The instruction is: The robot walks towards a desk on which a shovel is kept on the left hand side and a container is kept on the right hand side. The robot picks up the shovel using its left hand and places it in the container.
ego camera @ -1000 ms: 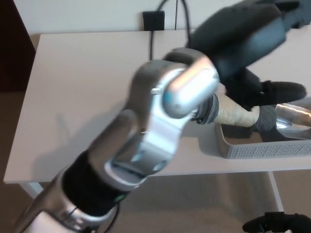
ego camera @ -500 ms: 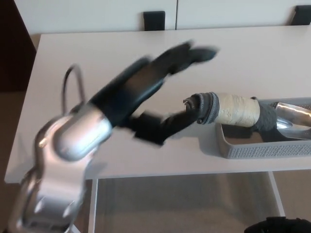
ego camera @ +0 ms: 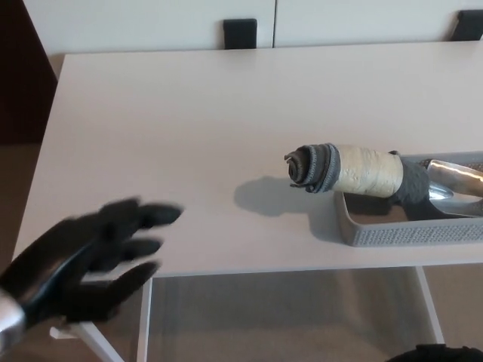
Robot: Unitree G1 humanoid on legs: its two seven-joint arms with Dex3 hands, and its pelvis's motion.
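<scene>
The shovel (ego camera: 362,171) lies across the left rim of the grey container (ego camera: 392,230) at the right edge of the white desk. Its cloth-wrapped handle sticks out to the left over the desk, and its shiny metal blade (ego camera: 455,183) rests inside the container. My left hand (ego camera: 83,260) is low at the bottom left, blurred, open with fingers spread and nothing in it, well away from the shovel. My right hand shows only in part, at the bottom right.
The white desk (ego camera: 189,128) spreads across the view, with its front edge near my left hand. Two dark handles of white cabinet doors show behind its far edge. Brown floor and a white desk leg (ego camera: 143,320) show below.
My left arm has let go of the shovel handle and swung down and left, off the desk. The shovel stays resting on the container.
</scene>
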